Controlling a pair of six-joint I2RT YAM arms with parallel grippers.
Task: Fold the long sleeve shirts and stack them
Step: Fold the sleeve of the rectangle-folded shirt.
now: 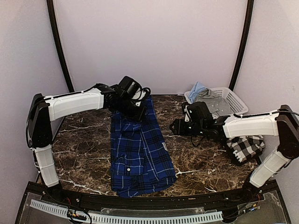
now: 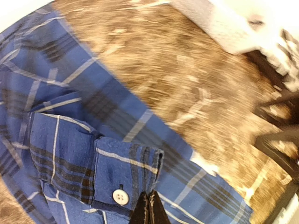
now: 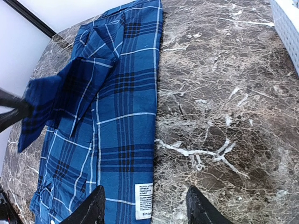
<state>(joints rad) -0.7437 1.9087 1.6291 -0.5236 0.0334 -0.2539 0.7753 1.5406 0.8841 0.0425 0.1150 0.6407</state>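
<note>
Royal blue plaid cloth shirt [image 1: 140, 154] lies lengthwise mid-worktop [image 1: 84, 154], only partly folded, its sleeve cuff [image 2: 126, 172] pinched in the closed left pincer [image 2: 149, 207]; the right pincer [image 3: 145, 205] hovers half-open, empty. The black-and-white check shirt [image 1: 245, 147] lies apart at right, so stacking remains.

Blue plaid shirt [image 1: 140, 154]: folded to long strip, flat mid-tabletop [image 1: 84, 154], sleeve cuff lifted at far end. B&W check shirt [image 1: 245, 147]: bunched at right edge, well apart.
</note>
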